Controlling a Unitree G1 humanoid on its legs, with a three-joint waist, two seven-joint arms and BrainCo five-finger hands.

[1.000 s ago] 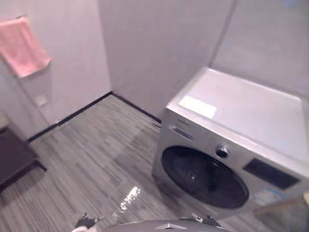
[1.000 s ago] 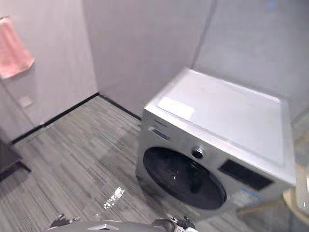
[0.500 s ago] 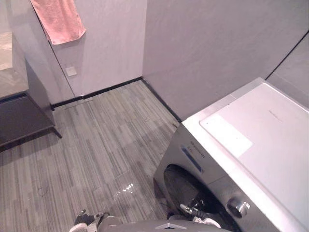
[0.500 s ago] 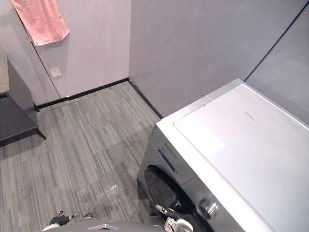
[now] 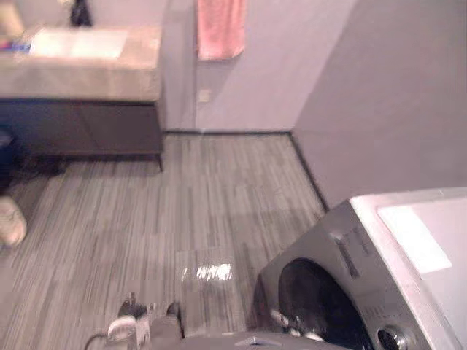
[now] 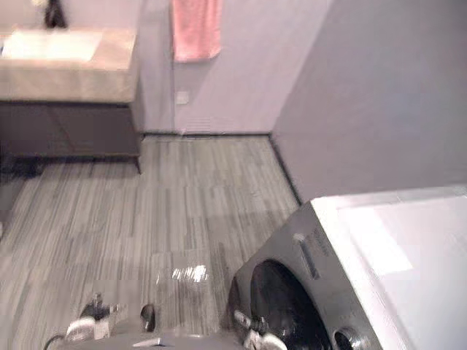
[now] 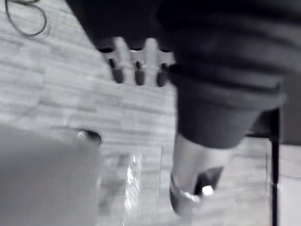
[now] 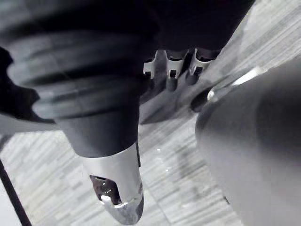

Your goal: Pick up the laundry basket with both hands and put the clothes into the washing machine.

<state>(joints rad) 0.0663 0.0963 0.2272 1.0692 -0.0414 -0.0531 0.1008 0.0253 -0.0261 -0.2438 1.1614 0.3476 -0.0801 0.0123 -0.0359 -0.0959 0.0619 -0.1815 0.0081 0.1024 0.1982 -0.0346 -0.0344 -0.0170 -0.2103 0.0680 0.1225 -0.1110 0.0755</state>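
Silver washing machine (image 5: 379, 240), door (image 5: 312, 305) facing left

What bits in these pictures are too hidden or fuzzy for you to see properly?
Washing machine: eye views, right and bottom edges cut it off; behind its dark door nothing can be made out.
Pink towel: top edge cuts it.
Counter: what stands on it is blurred, top left.
Pale thing, maybe a shoe: left edge cuts it.
Left hand and right hand: tiny and blurred at the bottom edge.
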